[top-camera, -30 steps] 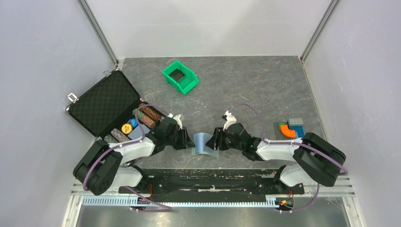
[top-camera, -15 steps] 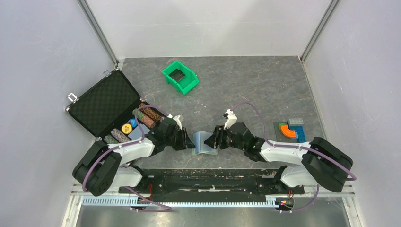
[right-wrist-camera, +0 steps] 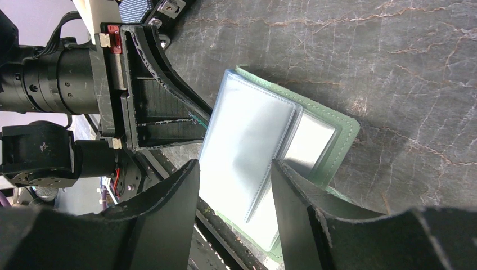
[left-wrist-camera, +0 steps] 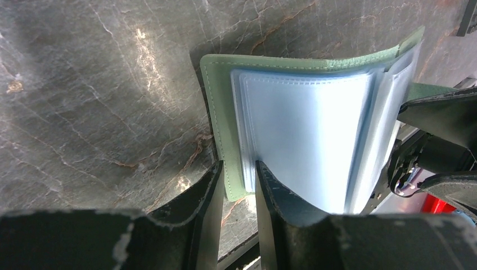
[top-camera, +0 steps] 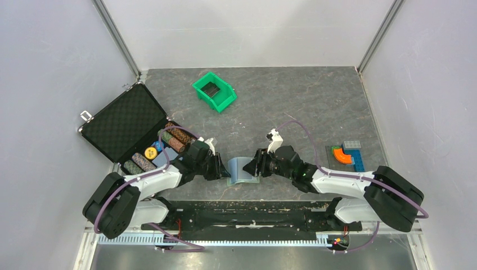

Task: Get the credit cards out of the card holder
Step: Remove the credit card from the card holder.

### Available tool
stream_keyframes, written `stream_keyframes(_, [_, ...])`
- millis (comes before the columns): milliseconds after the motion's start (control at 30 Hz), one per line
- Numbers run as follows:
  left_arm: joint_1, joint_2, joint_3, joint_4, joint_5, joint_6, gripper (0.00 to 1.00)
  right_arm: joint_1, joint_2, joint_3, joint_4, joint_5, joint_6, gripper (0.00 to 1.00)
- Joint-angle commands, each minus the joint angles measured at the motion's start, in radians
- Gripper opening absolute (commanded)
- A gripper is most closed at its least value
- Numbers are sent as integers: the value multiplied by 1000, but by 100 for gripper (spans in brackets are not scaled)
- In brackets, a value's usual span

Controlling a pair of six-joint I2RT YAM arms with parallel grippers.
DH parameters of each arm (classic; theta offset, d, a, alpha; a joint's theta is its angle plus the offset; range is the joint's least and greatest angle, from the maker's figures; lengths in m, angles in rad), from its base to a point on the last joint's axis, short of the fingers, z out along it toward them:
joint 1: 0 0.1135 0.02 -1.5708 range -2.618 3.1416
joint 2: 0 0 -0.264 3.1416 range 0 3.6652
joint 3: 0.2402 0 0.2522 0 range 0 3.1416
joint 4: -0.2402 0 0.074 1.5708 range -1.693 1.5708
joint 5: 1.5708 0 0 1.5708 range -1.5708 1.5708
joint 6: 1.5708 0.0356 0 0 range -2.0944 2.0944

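Observation:
The card holder (top-camera: pixel 241 170) is a pale green bifold with light blue and clear sleeves, standing half open on the table between my two grippers. My left gripper (top-camera: pixel 223 169) is part open at its left cover edge; the left wrist view shows the green edge and blue panel (left-wrist-camera: pixel 304 129) at the parted fingertips (left-wrist-camera: pixel 239 174). My right gripper (top-camera: pixel 254 167) is open, its fingers (right-wrist-camera: pixel 233 174) straddling the loose clear sleeves (right-wrist-camera: pixel 253 135) without closing on them. No dark credit card shows in the sleeves.
An open black foam-lined case (top-camera: pixel 121 121) with rolls of poker chips (top-camera: pixel 175 138) lies at the left. A green bin (top-camera: pixel 214 91) holding something dark stands at the back. Coloured blocks (top-camera: pixel 346 153) lie at the right. The table's near edge is just in front of the holder.
My right gripper has risen a little at the holder, and its fingers now straddle the sleeves. The holder has folded more upright. My left gripper has stayed part open.

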Motion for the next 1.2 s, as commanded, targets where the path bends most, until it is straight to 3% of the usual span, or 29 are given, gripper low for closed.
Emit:
stream_keyframes(0, [-10, -18, 13, -14, -5, -28, 34, 9, -20, 18, 16, -2, 6, 52])
stream_keyframes(1167, [-36, -43, 67, -110, -42, -13, 36, 9, -38, 18, 26, -46, 14, 52])
